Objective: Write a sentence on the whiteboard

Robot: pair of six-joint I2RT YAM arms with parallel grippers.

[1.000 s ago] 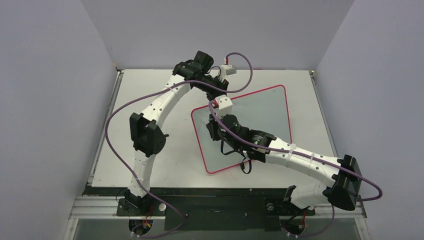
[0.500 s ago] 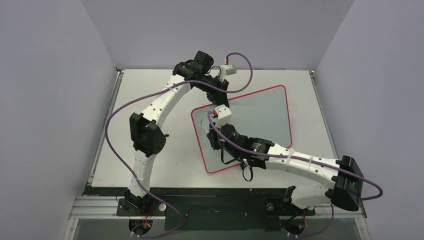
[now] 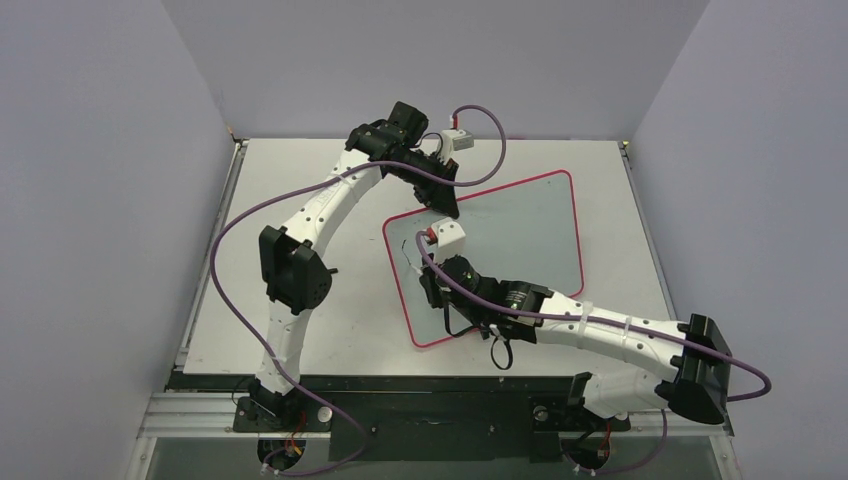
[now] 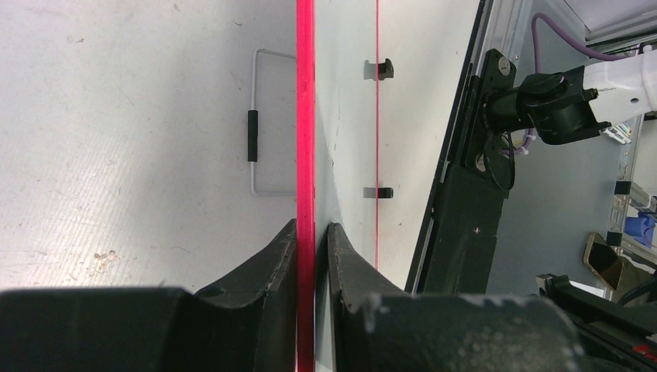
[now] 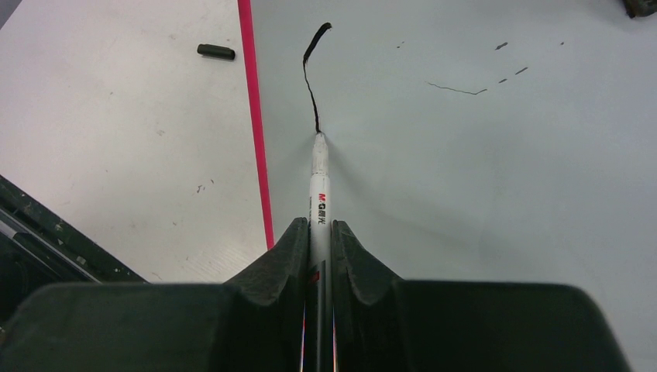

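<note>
The whiteboard (image 3: 520,230) lies slanted on the table, white with a thin red rim (image 5: 256,116). My left gripper (image 4: 311,225) is shut on that rim at the board's far left edge (image 3: 447,205). My right gripper (image 5: 318,223) is shut on a white marker (image 5: 318,178), near the board's left edge (image 3: 430,285). The marker's tip touches the whiteboard (image 5: 465,155). A thin black stroke (image 5: 310,77) runs from the tip away toward the far edge. No full sentence shows, only this stroke and a few faint marks (image 5: 457,90).
A black marker cap (image 5: 215,52) lies on the table just left of the rim. Two black tabs (image 4: 378,70) sit along the board's edge. A thin wire loop with a black sleeve (image 4: 252,136) props the board up from behind. Grey walls close in the table on three sides.
My right gripper has slid toward the near side along the board's left edge, and the black stroke behind the marker tip has grown longer. The left gripper and the board have stayed put.
</note>
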